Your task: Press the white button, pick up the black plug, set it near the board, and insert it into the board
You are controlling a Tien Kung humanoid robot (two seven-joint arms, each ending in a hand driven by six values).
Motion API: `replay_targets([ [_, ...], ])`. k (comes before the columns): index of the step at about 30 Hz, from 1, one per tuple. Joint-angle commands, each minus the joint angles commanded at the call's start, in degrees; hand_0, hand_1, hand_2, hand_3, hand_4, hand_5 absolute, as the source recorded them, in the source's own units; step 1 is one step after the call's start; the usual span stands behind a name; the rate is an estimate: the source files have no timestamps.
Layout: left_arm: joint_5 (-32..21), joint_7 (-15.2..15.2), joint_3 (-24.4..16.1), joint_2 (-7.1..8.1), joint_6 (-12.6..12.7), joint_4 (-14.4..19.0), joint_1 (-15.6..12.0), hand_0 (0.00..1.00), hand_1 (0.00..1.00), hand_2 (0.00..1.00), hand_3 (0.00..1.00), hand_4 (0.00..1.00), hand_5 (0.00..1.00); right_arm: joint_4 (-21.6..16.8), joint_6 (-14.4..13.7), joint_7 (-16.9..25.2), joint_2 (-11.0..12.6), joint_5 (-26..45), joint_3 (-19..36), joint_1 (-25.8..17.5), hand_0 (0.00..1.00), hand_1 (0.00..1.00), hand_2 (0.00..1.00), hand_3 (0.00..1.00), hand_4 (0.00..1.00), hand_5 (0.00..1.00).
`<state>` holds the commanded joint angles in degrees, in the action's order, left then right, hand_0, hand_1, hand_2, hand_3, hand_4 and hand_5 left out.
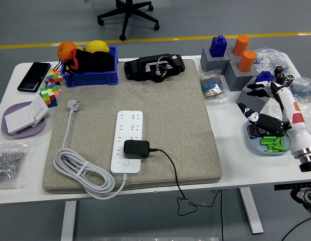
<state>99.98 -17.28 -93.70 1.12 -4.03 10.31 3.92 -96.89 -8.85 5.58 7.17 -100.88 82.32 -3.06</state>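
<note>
The fingers (268, 90) of the right hand (272, 103) are spread loosely and hold nothing. The hand hangs over the right side of the table (230, 155), above a small blue plate (256, 143) with green sticks (274, 144) on it. The left hand cannot be seen.

The black plug (136, 148) is far off to the left of that hand, across the grey mat (185, 125). It sits on the near end of the white power strip (127, 141), and looks plugged in there. This fits two stories: the plug is back in after being moved, or it is waiting to be pulled out. The picture cannot say which. The white button (125, 162) is just in front of the plug, at the strip's near edge.

The strip lies long-ways, pointing from near to far. The plug lies across it, and its thin black wire (168, 168) runs right and down over the table's near edge. The strip's thick white cord (78, 170) is coiled at the near left of the mat.

The right hand is the only hand in view, so it is the nearer one. It would have to reach left over open mat, and nothing tall stands in the way.

Farther back are a bag of small parts (211, 88), grey blocks (230, 68), a black box (154, 67) and a blue bin (90, 68). A phone (34, 76) and colour cubes (51, 90) sit at the far left.
</note>
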Motion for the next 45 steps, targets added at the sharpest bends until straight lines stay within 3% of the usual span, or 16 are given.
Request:
replay_targets([
  [17, 0.56, -0.24, -0.14, 0.25, -0.12, 0.0, -0.13, 0.65, 0.64, 0.634, 0.675, 0.523, 0.093, -0.36, 0.1, -0.47, -0.9, -0.13, 1.12, 0.17, 0.676, 0.596, 0.541, 0.634, 0.83, 0.23],
  [23, 1.26, -0.69, -1.24, 0.72, -0.03, 0.0, 0.73, 0.649, 0.64, 0.634, 0.675, 0.523, 0.093, 0.62, 0.54, -0.61, 1.23, 0.68, -0.78, 1.37, 0.674, 0.593, 0.541, 0.626, 0.829, 0.23],
  [26, 1.94, -0.41, -2.3, 0.99, 0.08, 0.0, -0.05, 0.65, 0.64, 0.634, 0.676, 0.524, 0.093, 0.68, 1.02, -1.26, 0.71, 0.62, -0.22, 0.17, 0.674, 0.593, 0.541, 0.627, 0.828, 0.227],
  [30, 1.79, -0.54, -1.53, 0.65, -0.29, 0.0, -0.18, 0.65, 0.64, 0.634, 0.676, 0.524, 0.093, 0.81, 1.25, -1.35, -0.3, 0.76, 0.35, -0.26, 0.674, 0.593, 0.541, 0.627, 0.828, 0.227],
  [45, 1.23, -0.79, -2.27, 0.26, 0.27, 0.0, -0.15, 0.65, 0.64, 0.634, 0.676, 0.525, 0.093, 1.4, 2.39, -1.51, 0.15, 0.42, -1.56, 1.32, 0.663, 0.592, 0.54, 0.628, 0.822, 0.225],
])
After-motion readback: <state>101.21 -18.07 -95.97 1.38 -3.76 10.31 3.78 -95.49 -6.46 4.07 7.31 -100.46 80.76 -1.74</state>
